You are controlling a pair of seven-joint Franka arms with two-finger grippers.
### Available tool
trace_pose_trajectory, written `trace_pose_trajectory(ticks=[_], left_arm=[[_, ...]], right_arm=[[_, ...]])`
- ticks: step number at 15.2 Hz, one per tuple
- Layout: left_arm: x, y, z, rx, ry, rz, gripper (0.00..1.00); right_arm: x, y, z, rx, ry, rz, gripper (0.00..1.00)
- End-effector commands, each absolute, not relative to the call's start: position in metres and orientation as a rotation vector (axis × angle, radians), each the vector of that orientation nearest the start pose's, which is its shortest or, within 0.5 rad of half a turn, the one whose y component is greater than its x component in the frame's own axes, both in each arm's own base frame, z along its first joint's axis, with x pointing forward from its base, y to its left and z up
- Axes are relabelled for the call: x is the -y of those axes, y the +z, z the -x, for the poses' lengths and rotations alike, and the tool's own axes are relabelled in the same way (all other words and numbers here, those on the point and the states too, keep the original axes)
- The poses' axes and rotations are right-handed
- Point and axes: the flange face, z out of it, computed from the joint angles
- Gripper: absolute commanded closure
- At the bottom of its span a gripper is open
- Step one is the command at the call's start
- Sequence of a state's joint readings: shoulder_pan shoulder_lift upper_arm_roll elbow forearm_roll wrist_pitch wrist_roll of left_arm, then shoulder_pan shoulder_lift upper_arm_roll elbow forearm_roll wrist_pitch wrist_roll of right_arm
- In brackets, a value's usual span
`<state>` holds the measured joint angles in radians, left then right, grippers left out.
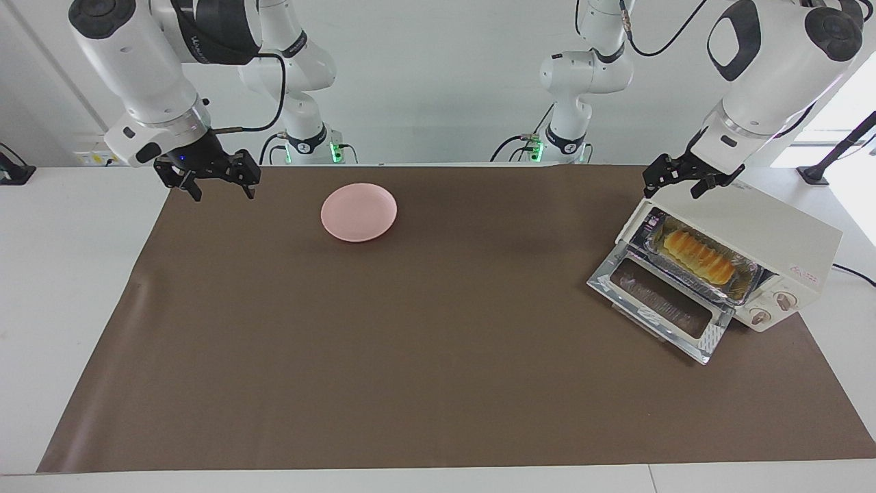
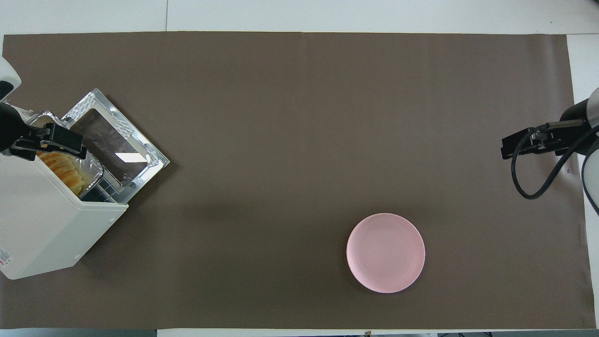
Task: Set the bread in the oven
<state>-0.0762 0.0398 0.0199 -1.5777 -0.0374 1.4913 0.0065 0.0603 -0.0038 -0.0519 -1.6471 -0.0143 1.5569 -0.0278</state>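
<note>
Most of our job looks done: the golden ridged bread loaf (image 1: 699,255) sits in its silver foil tray (image 1: 742,286) inside the cream-white toaster oven (image 1: 773,236), whose glass drop-down door (image 1: 658,302) we have yet to shut, while the left claw (image 1: 681,179) hangs empty with fingers apart over the oven's top and the right claw (image 1: 209,179) waits, also apart and empty, over the tabletop's (image 1: 438,329) right-arm end.

White table (image 1: 41,287) – brown mat (image 1: 438,356) on it – pink plate (image 1: 358,211), oven (image 1: 759,250) on mat.

One camera sits high across the worktop (image 1: 438,383), facing the robots and taking in the whole brown mat and both arms. The other hangs high over the mat's middle, looking steeply down. Both share the mat, the oven (image 1: 736,257) (image 2: 44,220) and the pink plate (image 1: 358,211) (image 2: 385,252), turned half round.
</note>
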Motion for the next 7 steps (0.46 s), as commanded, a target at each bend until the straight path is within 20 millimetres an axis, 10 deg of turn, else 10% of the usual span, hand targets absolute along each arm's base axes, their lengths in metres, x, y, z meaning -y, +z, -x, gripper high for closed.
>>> trace_pose_trajectory(ticks=[1,7], left_arm=[[0.0341,0.5957,-0.5524,-0.092,0.172,3.149,0.00],[0.0326,0.5959,-0.5529,-0.080,0.168,3.151,0.00]], right_arm=[[-0.0019,0.5930,-0.5426,0.042,0.146,3.155,0.00],[-0.0027,0.5922,-0.5425,0.042,0.148,3.155,0.00]])
